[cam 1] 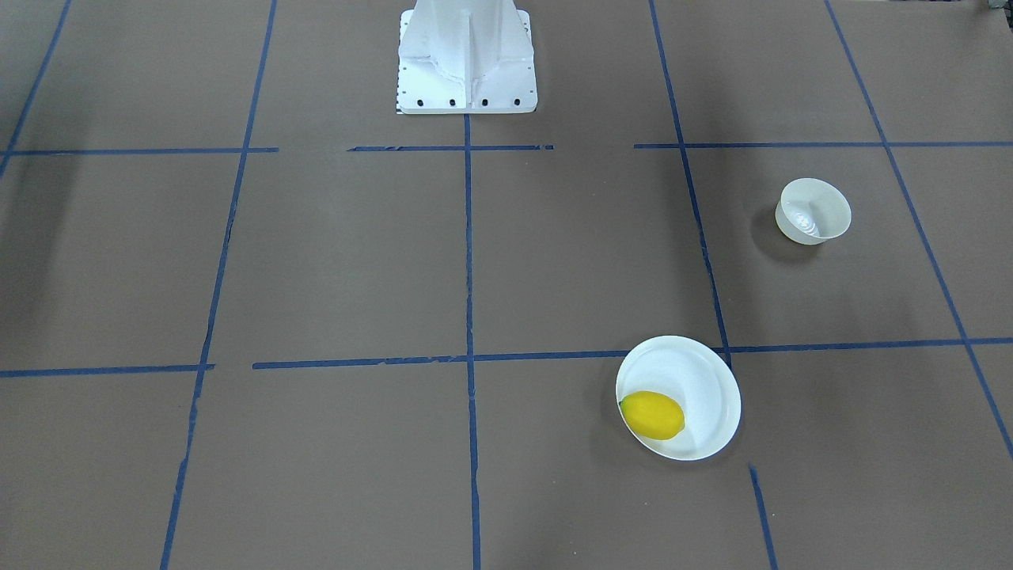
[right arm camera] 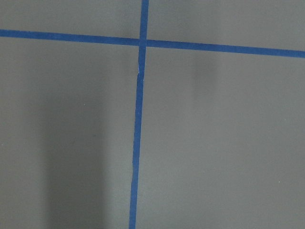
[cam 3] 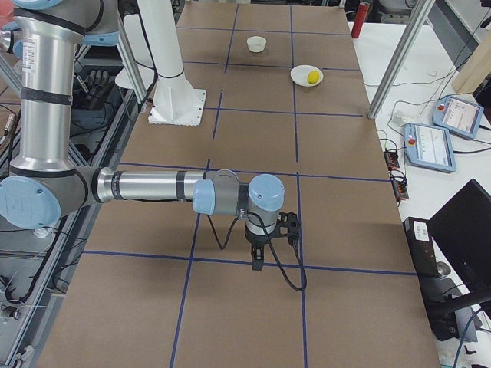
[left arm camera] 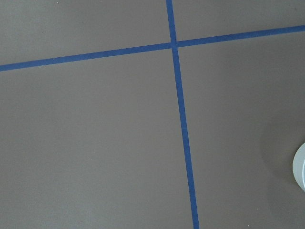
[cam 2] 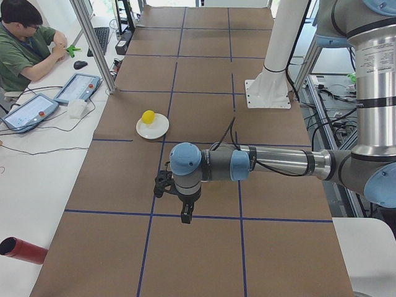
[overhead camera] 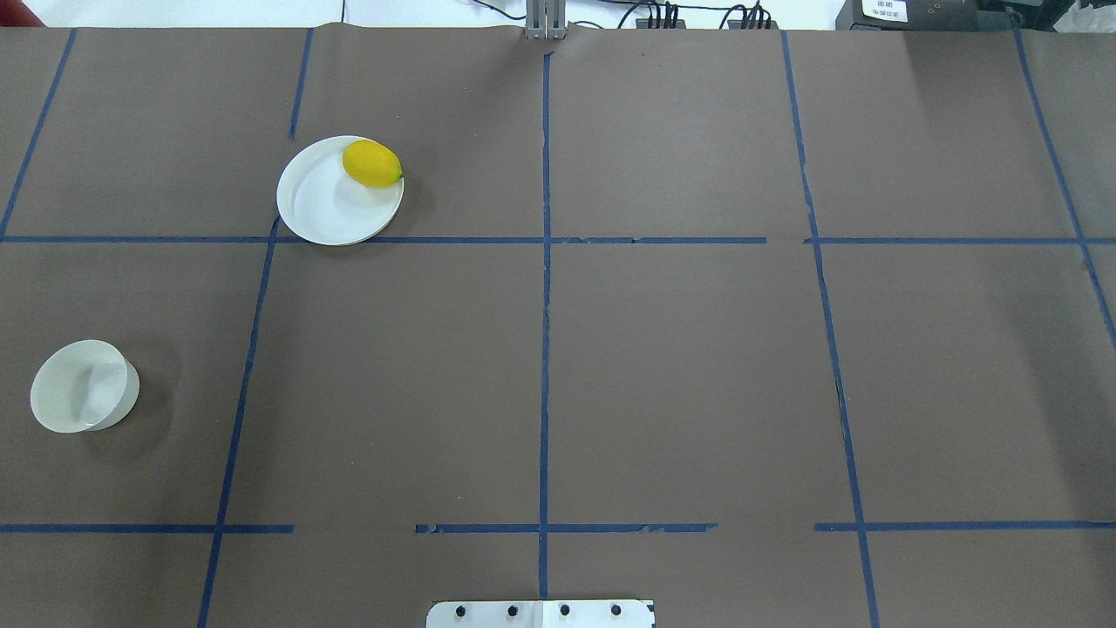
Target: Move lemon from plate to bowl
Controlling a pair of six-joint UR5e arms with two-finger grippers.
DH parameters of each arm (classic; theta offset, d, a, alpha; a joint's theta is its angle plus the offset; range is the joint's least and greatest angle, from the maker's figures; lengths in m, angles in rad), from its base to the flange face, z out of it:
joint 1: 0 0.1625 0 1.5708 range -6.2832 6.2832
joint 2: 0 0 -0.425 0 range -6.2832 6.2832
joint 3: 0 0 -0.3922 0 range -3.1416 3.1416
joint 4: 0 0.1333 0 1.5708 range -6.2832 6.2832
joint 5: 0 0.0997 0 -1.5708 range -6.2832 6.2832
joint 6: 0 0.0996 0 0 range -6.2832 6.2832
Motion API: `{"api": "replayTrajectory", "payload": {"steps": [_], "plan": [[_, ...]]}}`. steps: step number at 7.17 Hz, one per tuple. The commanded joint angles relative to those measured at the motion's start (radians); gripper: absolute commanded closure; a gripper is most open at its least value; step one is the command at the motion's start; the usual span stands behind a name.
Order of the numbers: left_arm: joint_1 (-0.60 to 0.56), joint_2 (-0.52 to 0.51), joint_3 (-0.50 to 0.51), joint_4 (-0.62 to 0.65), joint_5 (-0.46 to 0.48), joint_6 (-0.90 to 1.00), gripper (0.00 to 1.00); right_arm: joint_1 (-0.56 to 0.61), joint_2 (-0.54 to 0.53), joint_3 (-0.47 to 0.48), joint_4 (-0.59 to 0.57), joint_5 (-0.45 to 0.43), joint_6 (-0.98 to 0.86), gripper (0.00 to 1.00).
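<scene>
The yellow lemon (overhead camera: 372, 164) lies on the far right part of the white plate (overhead camera: 327, 209), on the table's left half; both also show in the front view, lemon (cam 1: 652, 415) and plate (cam 1: 700, 380). The small white bowl (overhead camera: 84, 385) stands empty to the plate's left and nearer my base; it also shows in the front view (cam 1: 813, 210). My left gripper (cam 2: 185, 213) shows only in the left side view, high over the table. My right gripper (cam 3: 258, 261) shows only in the right side view. I cannot tell whether either is open or shut.
Brown table paper with a grid of blue tape lines (overhead camera: 544, 262). My white base pedestal (cam 1: 467, 55) stands at the table's middle edge. An operator (cam 2: 25, 46) sits beside the table with tablets (cam 2: 77, 88). A bowl rim (left arm camera: 300, 167) shows at the left wrist view's edge.
</scene>
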Motion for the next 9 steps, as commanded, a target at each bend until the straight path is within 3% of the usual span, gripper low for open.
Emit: {"api": "replayTrajectory", "payload": {"steps": [1, 4, 6, 9], "plan": [[0.0, -0.003, -0.005, 0.0, -0.002, -0.002, 0.0, 0.0, 0.0, 0.0, 0.0, 0.0, 0.0, 0.0], [0.0, -0.005, -0.006, -0.003, -0.002, 0.001, 0.0, 0.0, 0.0, 0.0, 0.0, 0.0, 0.0, 0.0], [0.003, -0.033, 0.0, -0.128, -0.002, -0.024, 0.0, 0.0, 0.002, 0.0, 0.0, 0.0, 0.0, 0.0], [0.124, -0.228, 0.013, -0.126, 0.006, -0.418, 0.0, 0.0, 0.0, 0.0, 0.0, 0.0, 0.0, 0.0]]}}
